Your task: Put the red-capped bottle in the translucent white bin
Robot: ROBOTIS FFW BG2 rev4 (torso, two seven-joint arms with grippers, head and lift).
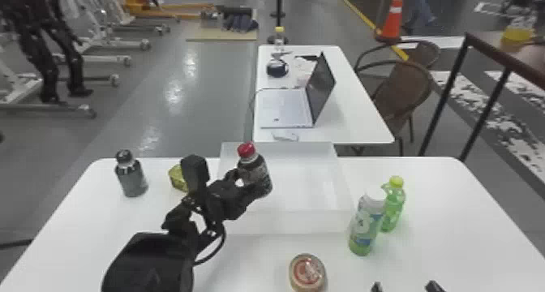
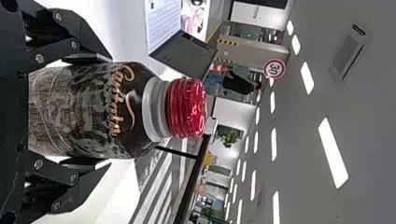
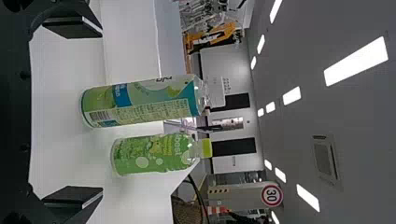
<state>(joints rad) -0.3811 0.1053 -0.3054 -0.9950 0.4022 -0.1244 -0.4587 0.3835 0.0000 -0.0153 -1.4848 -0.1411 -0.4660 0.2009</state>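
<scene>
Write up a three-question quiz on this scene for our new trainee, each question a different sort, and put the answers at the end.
1. Multiple choice: what does the left claw hold?
A. a green bottle
B. the red-capped bottle
C. a cup

2. True or false: in the head view, the black-capped bottle stands to the left of the white bin.

3. Fill in the blank: on the far table stands an open ____.

Key: 1 B; 2 true; 3 laptop.
</scene>
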